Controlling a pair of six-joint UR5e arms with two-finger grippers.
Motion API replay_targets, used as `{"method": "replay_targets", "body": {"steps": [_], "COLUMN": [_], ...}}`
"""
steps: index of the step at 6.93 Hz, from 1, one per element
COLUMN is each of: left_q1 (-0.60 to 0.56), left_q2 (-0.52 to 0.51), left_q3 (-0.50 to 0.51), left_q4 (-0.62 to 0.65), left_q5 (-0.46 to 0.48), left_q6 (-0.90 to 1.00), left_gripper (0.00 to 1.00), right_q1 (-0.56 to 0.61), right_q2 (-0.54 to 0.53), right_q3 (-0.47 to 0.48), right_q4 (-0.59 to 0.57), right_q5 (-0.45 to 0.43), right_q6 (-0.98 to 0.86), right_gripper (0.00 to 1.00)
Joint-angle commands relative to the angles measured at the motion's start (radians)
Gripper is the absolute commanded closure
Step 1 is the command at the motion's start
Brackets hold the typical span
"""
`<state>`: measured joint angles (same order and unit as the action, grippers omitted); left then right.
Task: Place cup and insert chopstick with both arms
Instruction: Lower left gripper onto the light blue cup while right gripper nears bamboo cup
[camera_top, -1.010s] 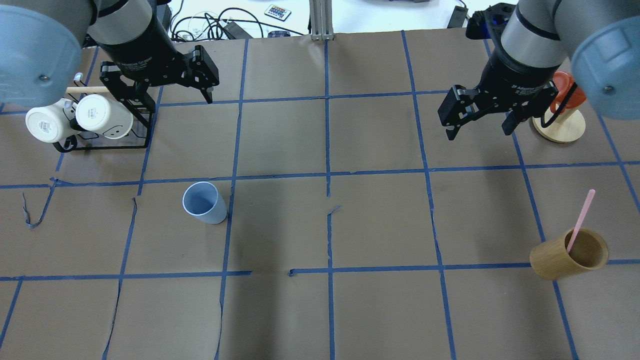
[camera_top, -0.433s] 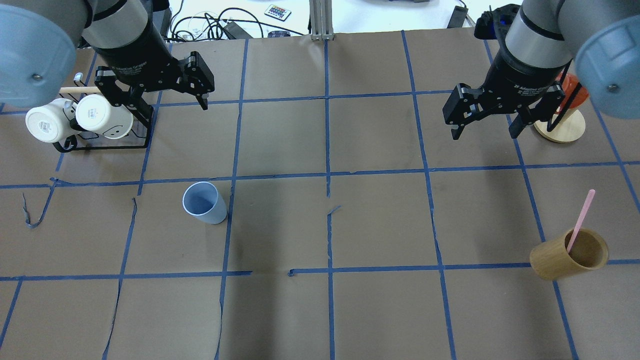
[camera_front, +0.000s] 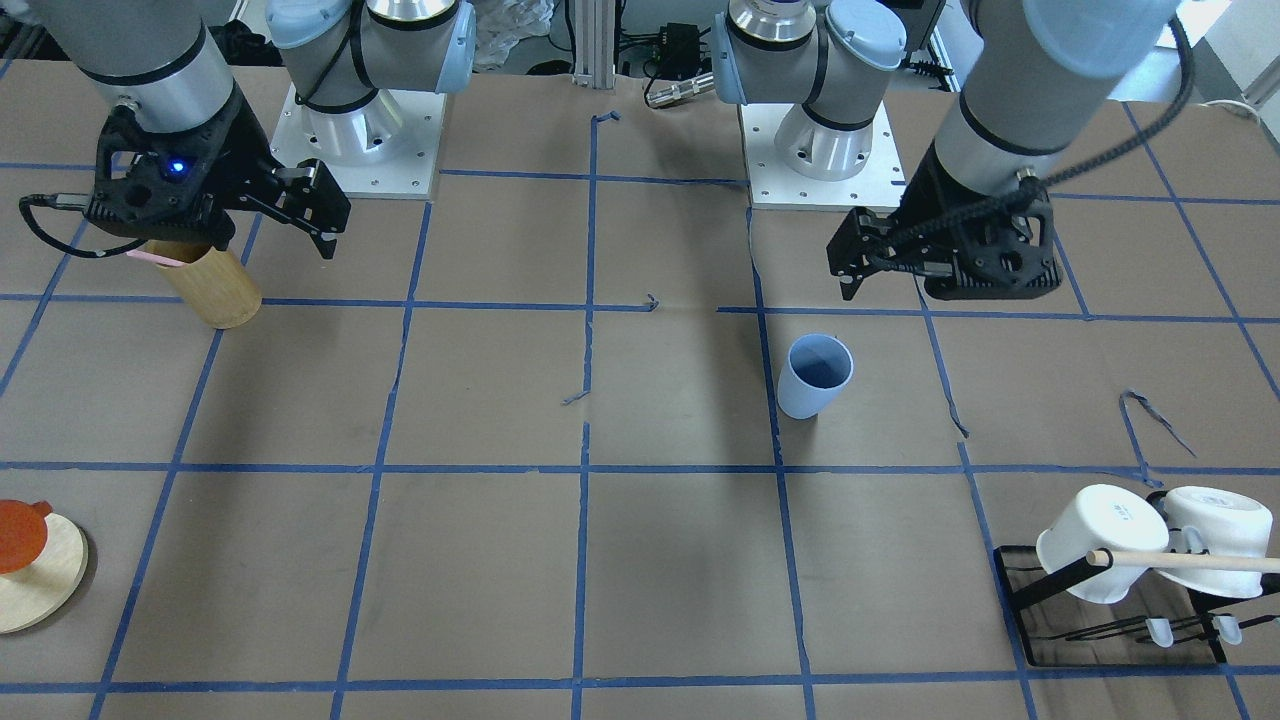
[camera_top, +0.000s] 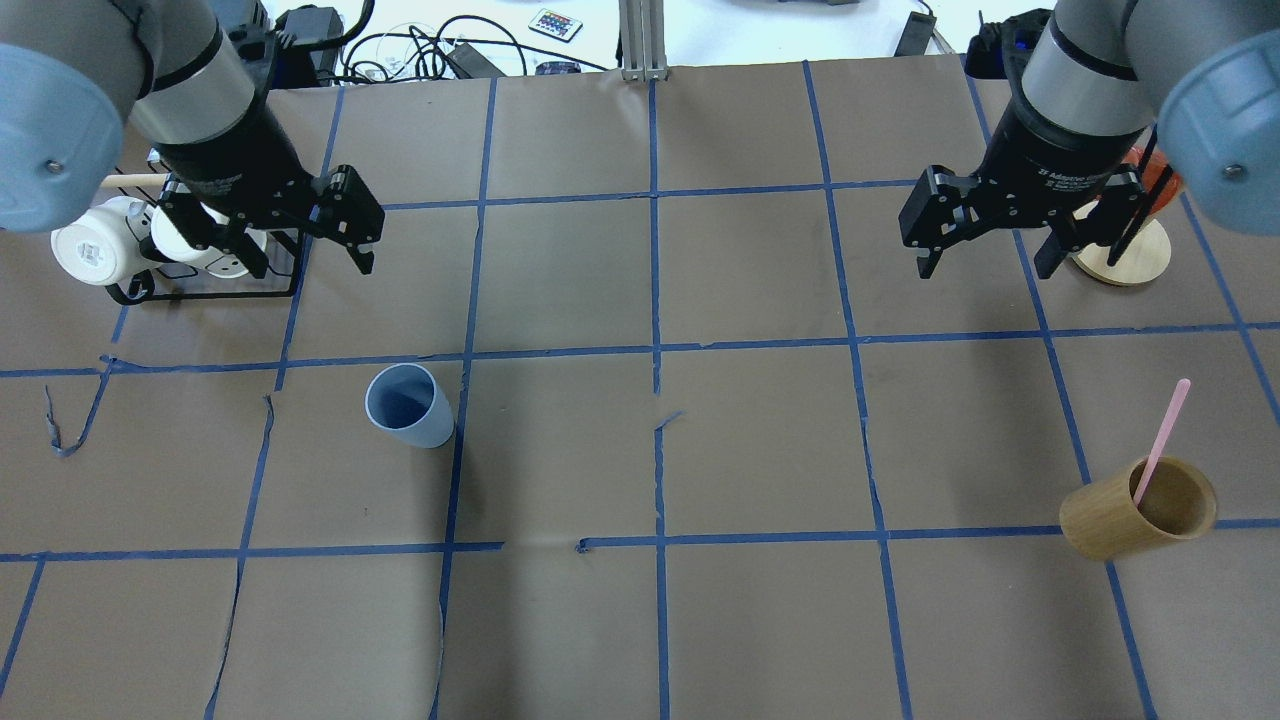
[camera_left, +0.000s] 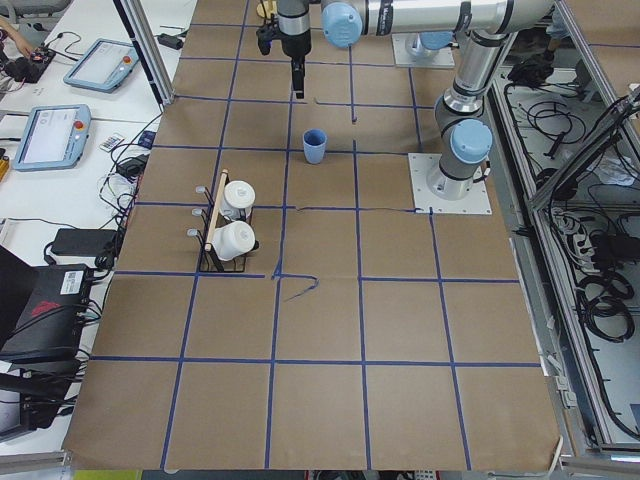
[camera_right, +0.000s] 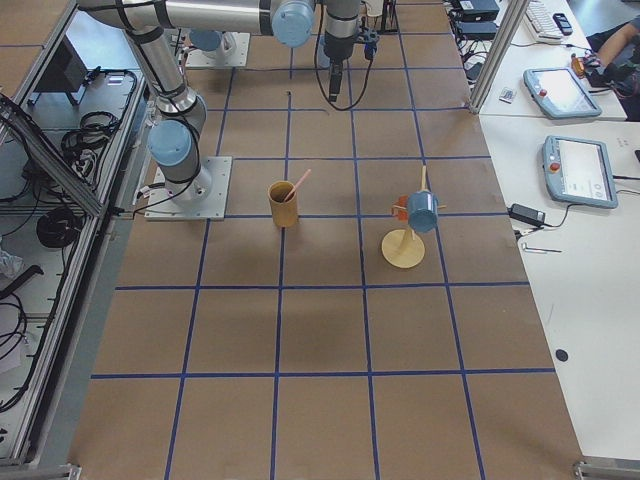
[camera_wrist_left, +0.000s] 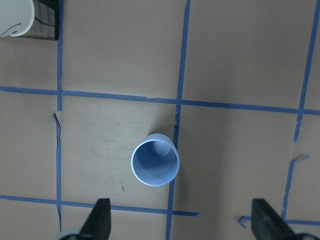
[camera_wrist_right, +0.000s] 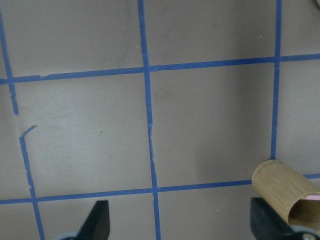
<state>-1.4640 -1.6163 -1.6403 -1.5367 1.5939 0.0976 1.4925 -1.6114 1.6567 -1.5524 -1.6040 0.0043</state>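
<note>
The light blue cup (camera_top: 408, 405) stands upright and empty on the brown paper, left of centre; it also shows in the front view (camera_front: 815, 375) and the left wrist view (camera_wrist_left: 155, 160). One pink chopstick (camera_top: 1163, 440) leans in a tan bamboo cylinder (camera_top: 1140, 507) at the near right. My left gripper (camera_top: 305, 263) is open and empty, in the air roughly above the cup. My right gripper (camera_top: 983, 268) is open and empty, in the air left of and a little beyond the bamboo cylinder. In the right wrist view the cylinder (camera_wrist_right: 282, 192) sits at the lower right corner.
A black wire rack (camera_top: 215, 285) with two white mugs (camera_top: 90, 250) and a pale wooden rod (camera_top: 125, 182) stands at the far left. A round wooden stand (camera_top: 1125, 255) with an orange piece is at the far right. Blue tape lines grid the paper.
My left gripper has moved left and toward the robot. My right gripper has shifted slightly right. Cup and chopstick have not moved.
</note>
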Motion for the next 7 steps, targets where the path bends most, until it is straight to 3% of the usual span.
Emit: {"method": "replay_targets", "body": {"steps": [1, 2, 3, 4, 5, 6, 7], "left_q1": [0.082, 0.086, 0.09, 0.088, 0.093, 0.088, 0.088], "left_q2": [0.001, -0.007, -0.01, -0.014, -0.014, -0.02, -0.025], "left_q3": [-0.254, -0.377, -0.453, -0.463, -0.466, -0.466, -0.466], "left_q4": [0.302, 0.457, 0.551, 0.561, 0.543, 0.543, 0.543], "left_q5": [-0.003, -0.005, -0.003, -0.008, -0.006, -0.006, -0.037], "left_q6": [0.071, 0.071, 0.067, 0.059, 0.057, 0.056, 0.039], "left_gripper": [0.0, 0.0, 0.0, 0.0, 0.0, 0.18, 0.49], "right_q1": [-0.152, -0.162, -0.167, -0.179, -0.223, -0.285, -0.317], "right_q2": [-0.013, -0.05, -0.068, -0.068, -0.068, -0.07, -0.07], "right_q3": [0.075, 0.145, 0.219, 0.244, 0.245, 0.258, 0.285], "right_q4": [-0.068, -0.163, -0.278, -0.357, -0.359, -0.333, -0.306], "right_q5": [-0.037, -0.113, -0.147, -0.148, -0.149, -0.154, -0.159], "right_q6": [-0.085, -0.157, -0.212, -0.278, -0.326, -0.331, -0.331], "right_gripper": [0.0, 0.05, 0.04, 0.0, 0.0, 0.0, 0.0]}}
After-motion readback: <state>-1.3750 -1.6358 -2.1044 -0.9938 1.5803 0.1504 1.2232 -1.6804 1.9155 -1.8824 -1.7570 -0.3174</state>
